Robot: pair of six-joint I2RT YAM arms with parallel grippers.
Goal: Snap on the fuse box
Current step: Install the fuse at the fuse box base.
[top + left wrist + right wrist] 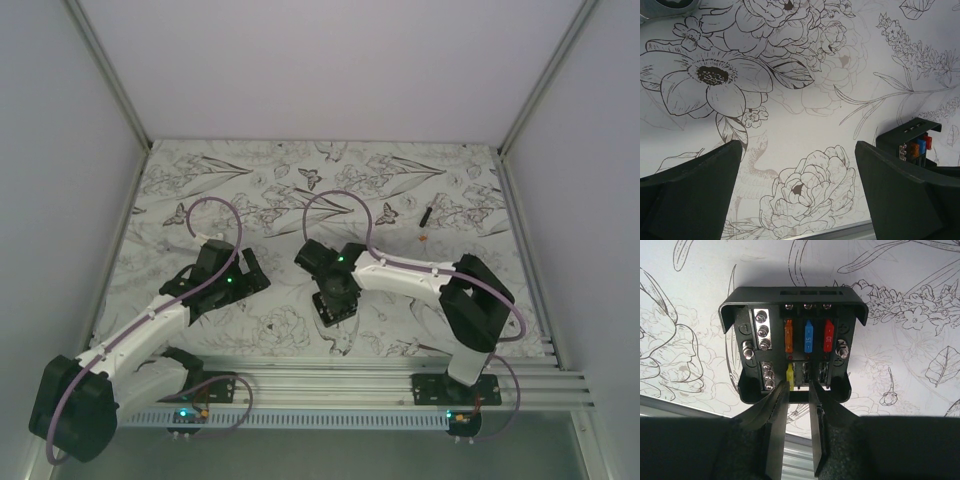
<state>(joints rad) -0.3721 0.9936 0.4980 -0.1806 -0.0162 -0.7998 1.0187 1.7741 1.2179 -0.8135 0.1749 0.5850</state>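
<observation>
The fuse box is a small black open box lying on the flowered table, with orange, blue and red fuses in a row and a yellow fuse below them. My right gripper hovers at its near wall. Its jaws stand a narrow gap apart with nothing between the pads, and the left tip is next to the yellow fuse. In the top view the box lies mostly under the right gripper. My left gripper is wide open and empty over the bare cloth, left of the box.
A thin black stick and a tiny orange bit lie at the far right of the table. An aluminium rail runs along the near edge. White walls close in both sides.
</observation>
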